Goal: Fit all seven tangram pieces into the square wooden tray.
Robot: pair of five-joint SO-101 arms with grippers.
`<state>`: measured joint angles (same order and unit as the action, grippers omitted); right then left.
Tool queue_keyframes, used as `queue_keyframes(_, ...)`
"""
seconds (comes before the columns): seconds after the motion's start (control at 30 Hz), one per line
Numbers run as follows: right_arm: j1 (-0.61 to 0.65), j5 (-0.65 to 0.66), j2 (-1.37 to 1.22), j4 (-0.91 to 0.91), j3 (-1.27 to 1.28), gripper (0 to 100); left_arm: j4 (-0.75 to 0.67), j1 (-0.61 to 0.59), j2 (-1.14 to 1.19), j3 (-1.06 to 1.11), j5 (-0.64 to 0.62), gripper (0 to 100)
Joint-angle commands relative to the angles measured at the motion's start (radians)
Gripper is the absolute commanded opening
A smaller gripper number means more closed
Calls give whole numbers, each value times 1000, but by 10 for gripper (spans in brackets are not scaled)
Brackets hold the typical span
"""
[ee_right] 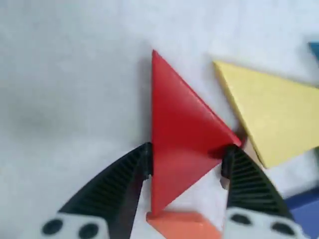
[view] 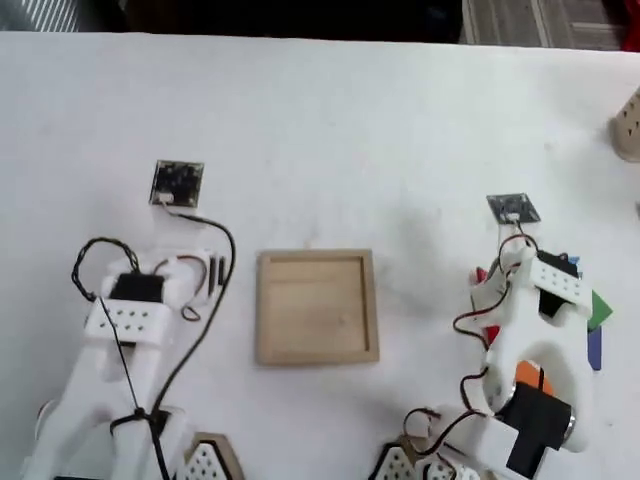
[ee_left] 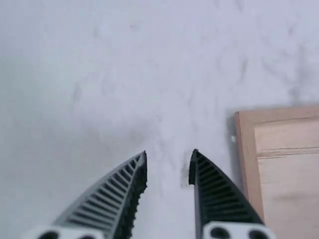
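In the high view the square wooden tray (view: 316,258) lies at the centre of the tabletop (view: 330,130) with nothing inside. A green piece (view: 600,310) peeks out under the arm at 3 o'clock from it.

In the left wrist view the left claw (ee_left: 168,167) is spread over the bare tabletop, just beside the tray.

In the right wrist view the right claw (ee_right: 185,159) pinches the red triangle (ee_right: 179,124), one finger on a straight edge, the other at a corner. The yellow triangle (ee_right: 271,112) and an orange piece (ee_right: 182,224) lie close by.

The triangle looks thin, stiff and light, probably smooth. I judge the corner hold may let it twist, so an edge-and-opposite-point grip is safer.
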<state>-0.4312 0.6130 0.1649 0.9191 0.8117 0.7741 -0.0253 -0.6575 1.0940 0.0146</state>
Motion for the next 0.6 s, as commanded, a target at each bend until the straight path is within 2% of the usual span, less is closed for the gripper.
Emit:
queue_keyframes(0.0, -27, -11, 41, -24, 0, 226, -18, -4, 2, -6, 9, 155)
queue_keyframes(0.23, -1, -20, 28, -33, -2, 226, -18, -4, 2, -6, 9, 155)
queue_keyframes(0.4, -2, -11, -97, -68, -15, 225, -17, -5, 2, -6, 9, 155)
queue_keyframes(0.57, -18, 25, -183, 4, -117, 225, -17, -5, 2, -6, 9, 155)
